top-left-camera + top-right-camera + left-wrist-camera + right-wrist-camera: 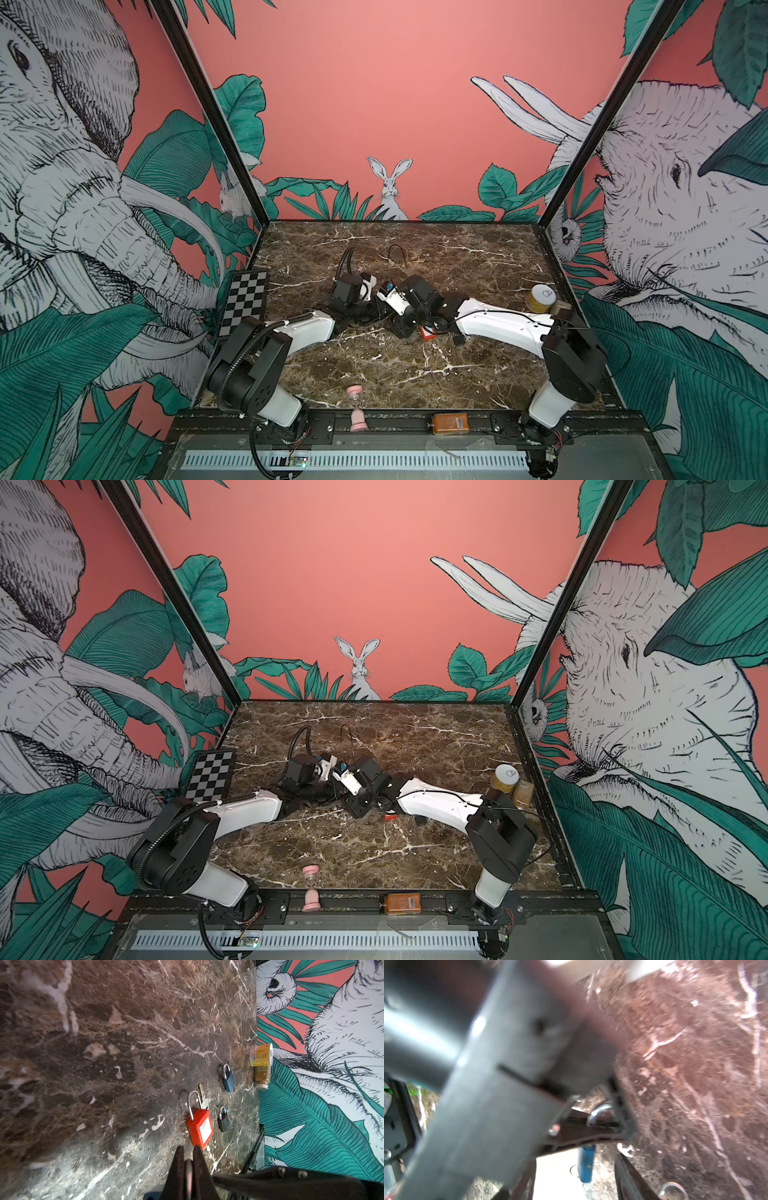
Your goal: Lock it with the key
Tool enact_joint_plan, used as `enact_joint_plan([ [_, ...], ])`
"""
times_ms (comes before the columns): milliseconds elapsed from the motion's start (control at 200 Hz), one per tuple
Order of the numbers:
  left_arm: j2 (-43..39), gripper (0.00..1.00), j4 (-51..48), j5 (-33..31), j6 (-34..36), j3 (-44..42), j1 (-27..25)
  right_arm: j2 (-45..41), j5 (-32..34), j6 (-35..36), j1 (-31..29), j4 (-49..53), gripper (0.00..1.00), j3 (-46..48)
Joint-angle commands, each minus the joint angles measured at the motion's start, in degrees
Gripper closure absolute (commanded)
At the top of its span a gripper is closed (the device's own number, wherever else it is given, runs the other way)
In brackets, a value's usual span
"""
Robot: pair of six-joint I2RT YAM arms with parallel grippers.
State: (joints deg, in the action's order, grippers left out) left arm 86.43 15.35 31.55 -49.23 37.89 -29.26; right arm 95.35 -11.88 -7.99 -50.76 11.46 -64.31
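In both top views a checkerboard leans at the left edge of the marble table. The two arms extend from the lower corners and meet near the middle of the frame.

In the left wrist view the left gripper enters from the lower edge, a little right of centre. Its fingers are pressed together. A thin reddish sliver shows between them, and I cannot tell what it is.

Just above the fingertips the red padlock lies flat on the table, its shackle pointing toward the upper part of the frame. The key lies on the table at the right leg of this shackle; whether they touch I cannot tell. Further right are a dark grey padlock and, above it, a blue padlock. At the wall, a yellow can and a spice jar touch each other.

In a top view the red padlock is only a small red patch under the right arm, just right of centre.

The right wrist view is much blurred. There the right gripper is at the lower edge with its fingers spread apart. A blue thing shows in the gap and seems to touch neither.
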Motion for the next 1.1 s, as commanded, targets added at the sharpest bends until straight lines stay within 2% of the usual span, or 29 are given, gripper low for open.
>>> enact_joint_plan([
  [0,-4.3,1.00,6.1,-3.0,-4.1,-0.3,-0.2,-6.2,-4.9,-5.8,3.5,-8.4,0.37,3.3],
  [160,-9.4,1.00,9.2,-9.4,-8.3,-1.0,-0.2,-12.7,-4.5,-10.6,7.9,-15.4,0.38,8.9],
  [285,-13.2,1.00,8.0,-14.0,-9.5,-1.1,-0.2,-16.0,-2.3,-8.6,8.6,-18.3,0.39,11.6],
  [425,-15.4,1.00,4.6,-14.1,-8.5,0.7,-0.2,-19.7,0.7,-7.7,8.8,-20.8,0.40,14.2],
  [540,-15.7,1.00,7.6,-12.7,-11.6,0.7,-0.2,-22.0,1.2,-8.1,9.4,-21.1,0.43,15.3],
  [790,-14.8,1.00,22.2,-12.2,-26.1,-3.1,-0.2,-29.4,-10.8,-5.8,12.4,-26.6,0.51,21.3],
  [1015,-18.9,1.00,20.6,-13.7,-29.7,-3.9,-0.4,-30.3,-21.2,-6.9,15.0,-30.4,0.54,21.0],
  [1095,-19.0,1.00,20.4,-13.2,-33.3,-4.2,-0.3,-29.0,-24.0,-6.5,15.1,-30.6,0.54,19.6],
])
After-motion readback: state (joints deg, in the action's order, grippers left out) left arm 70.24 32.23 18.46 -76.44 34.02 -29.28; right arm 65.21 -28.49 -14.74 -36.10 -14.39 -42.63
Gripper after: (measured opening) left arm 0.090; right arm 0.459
